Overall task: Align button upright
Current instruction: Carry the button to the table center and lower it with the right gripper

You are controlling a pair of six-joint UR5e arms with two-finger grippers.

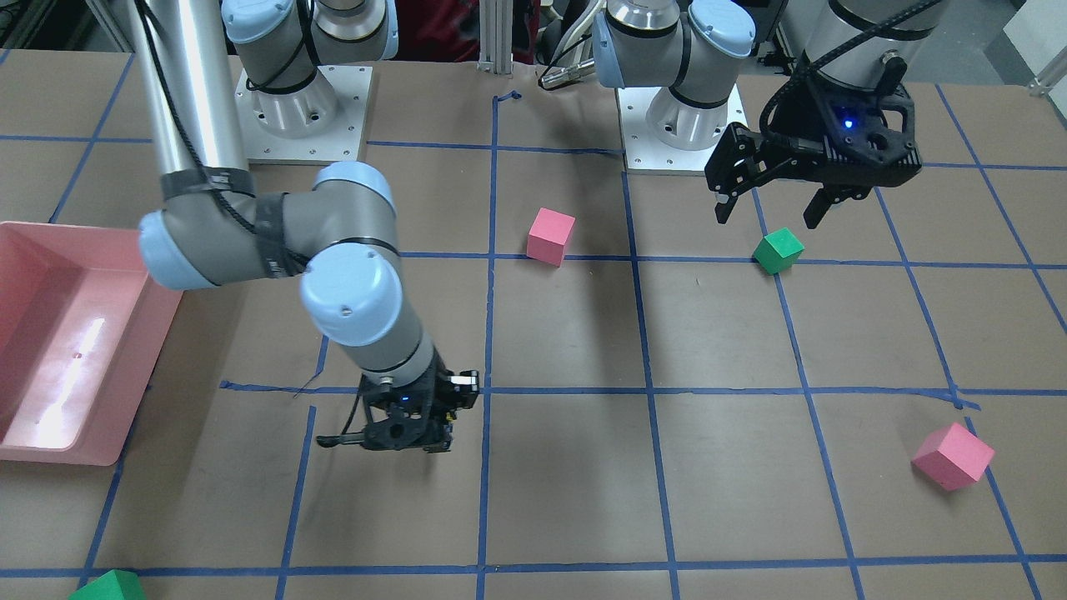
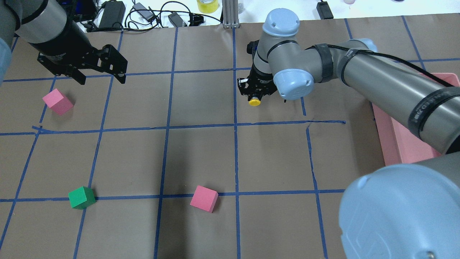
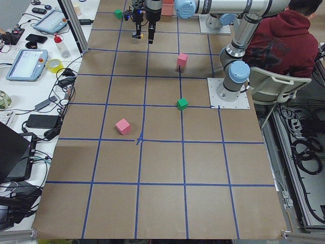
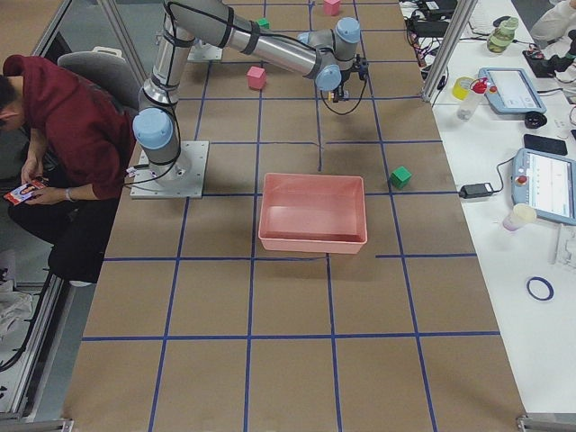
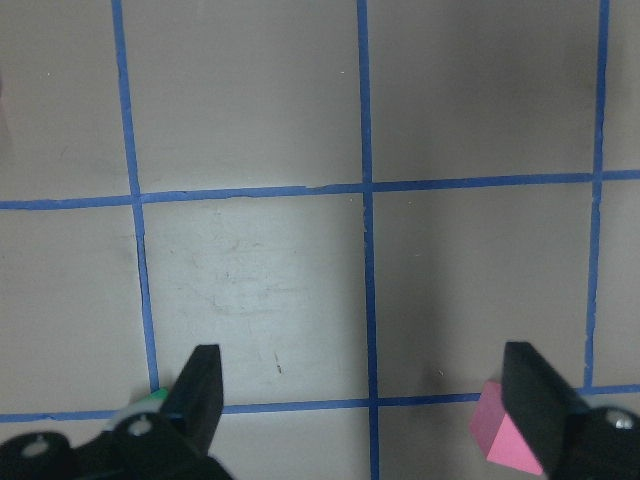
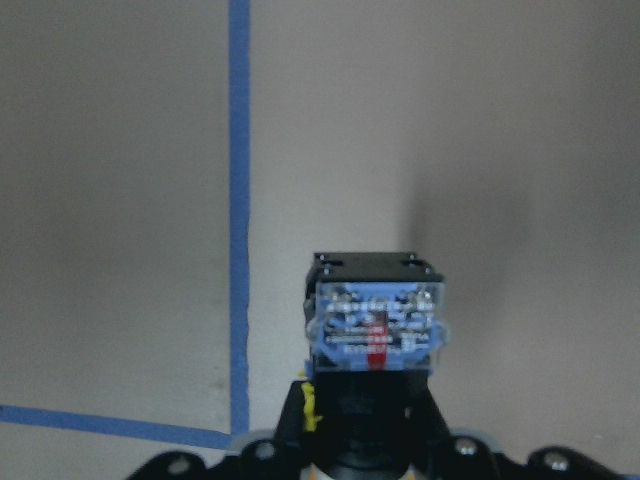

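The button [image 6: 375, 325] is held by the right gripper [image 2: 256, 95], which is closed on it low over the table [image 2: 201, 158], beside a blue tape line [image 6: 239, 200]. Its yellow cap [image 2: 254, 102] is seen in the overhead view. The left gripper [image 5: 365, 400] is spread wide and empty near a pink cube [image 2: 57, 101].

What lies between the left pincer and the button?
In the overhead view, only bare table with blue tape lines separates the left pincer from the button.
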